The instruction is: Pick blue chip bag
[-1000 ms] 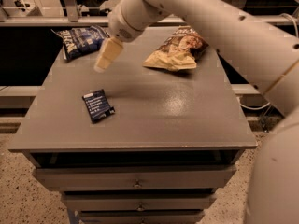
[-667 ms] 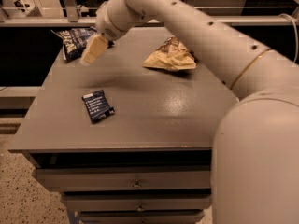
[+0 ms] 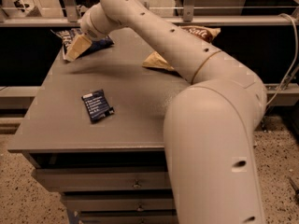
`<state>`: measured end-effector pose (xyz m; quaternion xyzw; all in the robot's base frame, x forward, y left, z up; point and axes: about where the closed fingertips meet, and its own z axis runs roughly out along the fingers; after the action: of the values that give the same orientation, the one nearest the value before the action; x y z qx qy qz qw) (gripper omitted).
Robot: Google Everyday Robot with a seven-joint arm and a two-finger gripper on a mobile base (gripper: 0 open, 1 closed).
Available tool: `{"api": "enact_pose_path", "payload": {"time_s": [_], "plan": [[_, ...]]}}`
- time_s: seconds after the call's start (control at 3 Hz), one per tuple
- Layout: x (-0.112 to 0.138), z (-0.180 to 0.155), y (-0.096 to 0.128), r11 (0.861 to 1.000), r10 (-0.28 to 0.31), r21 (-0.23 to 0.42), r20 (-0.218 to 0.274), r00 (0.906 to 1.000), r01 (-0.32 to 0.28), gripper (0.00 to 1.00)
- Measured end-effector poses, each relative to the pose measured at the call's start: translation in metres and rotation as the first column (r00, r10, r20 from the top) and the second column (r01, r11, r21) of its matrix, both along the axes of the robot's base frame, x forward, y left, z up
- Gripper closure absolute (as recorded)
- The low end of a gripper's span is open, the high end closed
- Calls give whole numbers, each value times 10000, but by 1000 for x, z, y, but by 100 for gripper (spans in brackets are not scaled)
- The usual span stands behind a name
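The blue chip bag (image 3: 101, 43) lies at the far left corner of the grey table (image 3: 135, 101), dark navy with white lettering. My gripper (image 3: 76, 48), tan at its tip, is right over the bag's left half and hides its middle; I cannot tell whether it touches the bag. The arm stretches from the lower right across the table to that corner.
A small flat dark blue packet (image 3: 97, 106) lies left of the table's centre. A tan-and-brown chip bag (image 3: 158, 61) lies at the far right, mostly hidden behind my arm. Drawers (image 3: 135, 185) sit under the tabletop. A rail runs behind the table.
The gripper has moved left and farther back, from above the table's far middle to over the blue chip bag. The arm now covers most of the tan bag.
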<state>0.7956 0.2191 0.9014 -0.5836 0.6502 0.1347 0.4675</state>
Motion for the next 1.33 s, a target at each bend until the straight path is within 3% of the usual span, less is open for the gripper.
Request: {"api": "enact_pose_path", "payload": {"time_s": [0.67, 1.0, 1.33], "plan": [[38, -28, 6, 9951, -984, 76, -511, 9938, 989, 0], [44, -38, 6, 9919, -1268, -10, -779, 9889, 1271, 17], [47, -44, 2, 9883, -1519, -47, -972, 9836, 1522, 49]]}}
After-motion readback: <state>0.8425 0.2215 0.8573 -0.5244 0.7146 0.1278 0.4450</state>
